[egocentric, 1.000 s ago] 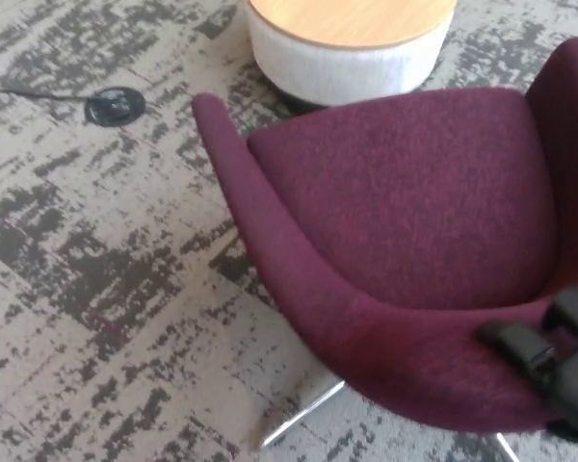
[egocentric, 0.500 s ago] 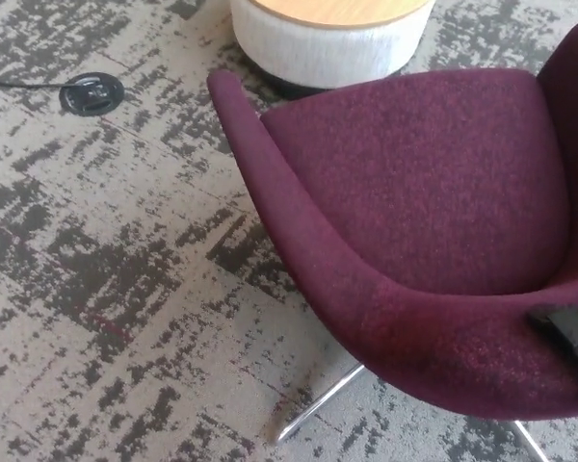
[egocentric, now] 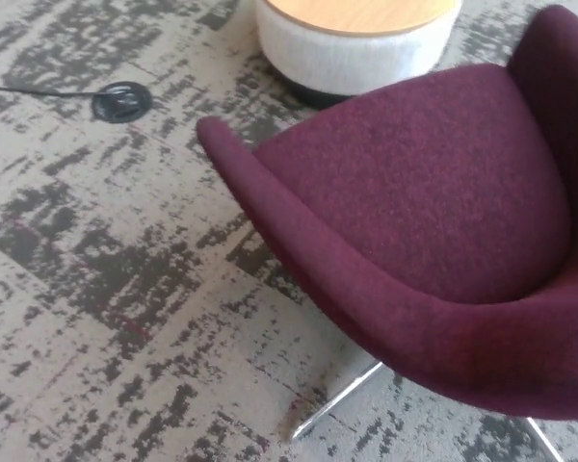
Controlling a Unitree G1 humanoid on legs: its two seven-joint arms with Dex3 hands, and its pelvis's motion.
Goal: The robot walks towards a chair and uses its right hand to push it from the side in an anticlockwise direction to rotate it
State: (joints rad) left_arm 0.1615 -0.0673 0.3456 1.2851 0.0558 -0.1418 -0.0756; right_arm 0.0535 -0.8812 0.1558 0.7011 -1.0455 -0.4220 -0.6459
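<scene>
Gone from the lower right corner is the black right hand that pressed against the chair's near rim half a second ago — neither hand shows now, so whether either is open or closed cannot be told. The whole view has also shifted, so the camera has moved; against the carpet pattern the chair looks turned a little, though that is hard to judge.

One chair [egocentric: 414, 202] fills the right and centre of the head view: a dark purple upholstered seat with a curved arm sweeping from its pointed tip at upper left down to the lower right, and a second raised arm at the upper right edge. Two chrome legs [egocentric: 335, 399] of its base show beneath the near rim, one reaching toward the lower middle, the other only a short piece at the bottom right.

One round bench [egocentric: 352, 53] stands just behind the chair at the top — a pale wooden top on a white drum-shaped side. Nothing rests on the visible part of its top.

One round black floor socket [egocentric: 121, 101] sits at upper left, well apart from the chair, with one thin black cable [egocentric: 29, 92] running off to the left edge.

Grey carpet [egocentric: 106, 289] with dark broken streaks covers the floor.
</scene>
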